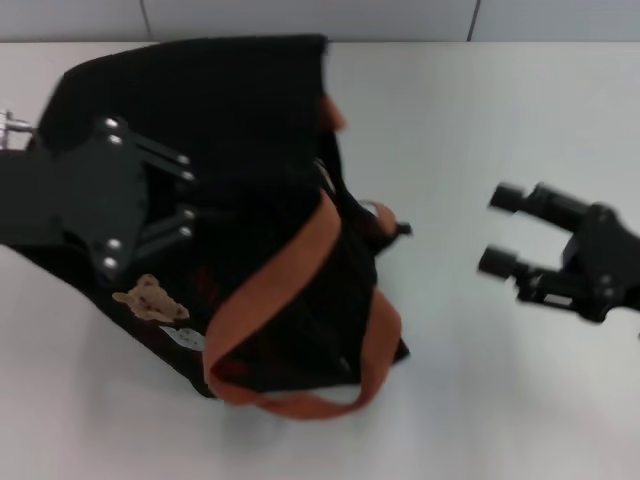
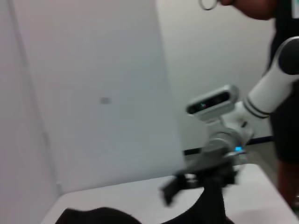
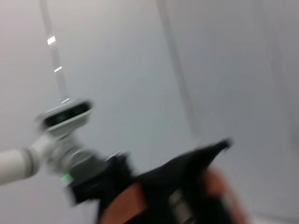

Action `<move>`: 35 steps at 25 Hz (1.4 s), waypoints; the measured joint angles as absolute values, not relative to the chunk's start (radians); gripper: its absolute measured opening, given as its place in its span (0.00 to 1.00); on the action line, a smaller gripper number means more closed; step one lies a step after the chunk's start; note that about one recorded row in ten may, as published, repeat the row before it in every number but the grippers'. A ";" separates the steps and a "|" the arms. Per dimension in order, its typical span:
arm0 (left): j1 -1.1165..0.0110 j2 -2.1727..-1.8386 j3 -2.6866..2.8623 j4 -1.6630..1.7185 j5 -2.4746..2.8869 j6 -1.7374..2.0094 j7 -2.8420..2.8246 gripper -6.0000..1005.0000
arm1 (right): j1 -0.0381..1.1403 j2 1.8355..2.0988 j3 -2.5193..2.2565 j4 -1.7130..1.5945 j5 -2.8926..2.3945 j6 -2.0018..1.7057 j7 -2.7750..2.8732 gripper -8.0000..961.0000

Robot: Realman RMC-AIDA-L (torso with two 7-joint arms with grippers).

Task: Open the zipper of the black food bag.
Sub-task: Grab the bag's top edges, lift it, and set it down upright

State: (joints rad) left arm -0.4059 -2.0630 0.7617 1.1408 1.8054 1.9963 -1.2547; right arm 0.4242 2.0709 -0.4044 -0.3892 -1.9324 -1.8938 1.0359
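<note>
Left gripper (image 1: 185,205): over black food bag (image 1: 250,150) near its left side; fingers nearly closed, gripping it. Right gripper (image 1: 500,232): fingers spread, holding nothing, well apart from bag on white table (image 1: 480,400). Zipper: not discernible, probably unopened; opening remained.

The black food bag (image 1: 255,200) lies tilted on the white surface (image 1: 480,400), its orange-brown handles (image 1: 290,290) looping toward six o'clock. A small tan bear (image 1: 150,298) shows at its eight o'clock side. The left hand (image 1: 185,205) grips the bag at nine o'clock. The right hand (image 1: 500,230), fingers spread, hovers apart at three o'clock.
</note>
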 joint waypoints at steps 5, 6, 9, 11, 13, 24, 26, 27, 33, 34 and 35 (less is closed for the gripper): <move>-0.429 -2.070 0.830 1.115 1.786 1.985 -1.253 0.11 | 0.404 2.083 -0.264 -0.313 -1.922 -1.883 0.755 0.85; -0.429 -2.070 0.830 1.115 1.786 1.985 -1.253 0.11 | 0.404 2.083 -0.264 -0.313 -1.922 -1.883 0.755 0.85; -0.440 -2.070 0.833 1.076 1.775 1.971 -1.247 0.11 | 0.392 2.085 -0.241 -0.260 -1.920 -1.881 0.528 0.85; -0.451 -2.070 0.833 1.041 1.774 1.958 -1.240 0.11 | 0.378 2.087 -0.221 -0.211 -1.917 -1.881 0.371 0.85; -0.454 -2.070 0.833 1.030 1.774 1.954 -1.235 0.11 | 0.360 2.088 -0.202 -0.150 -1.913 -1.881 0.202 0.84; -0.480 -2.070 0.853 0.974 1.775 1.936 -1.221 0.11 | 0.329 2.091 -0.189 0.182 -1.911 -1.784 -0.540 0.84; -0.482 -2.070 0.864 0.968 1.776 1.928 -1.221 0.11 | 0.333 2.091 -0.191 0.227 -1.912 -1.757 -0.629 0.84; -0.482 -2.070 0.868 0.966 1.776 1.925 -1.220 0.11 | 0.335 2.091 -0.190 0.249 -1.913 -1.740 -0.671 0.84; -0.482 -2.071 0.873 0.952 1.774 1.918 -1.219 0.11 | 0.352 2.092 -0.194 0.305 -1.916 -1.678 -0.789 0.84; -0.482 -2.071 0.873 0.951 1.773 1.918 -1.219 0.11 | 0.354 2.092 -0.193 0.311 -1.916 -1.667 -0.805 0.84; -0.482 -2.071 0.873 0.951 1.773 1.918 -1.219 0.11 | 0.358 2.092 -0.190 0.326 -1.917 -1.647 -0.834 0.84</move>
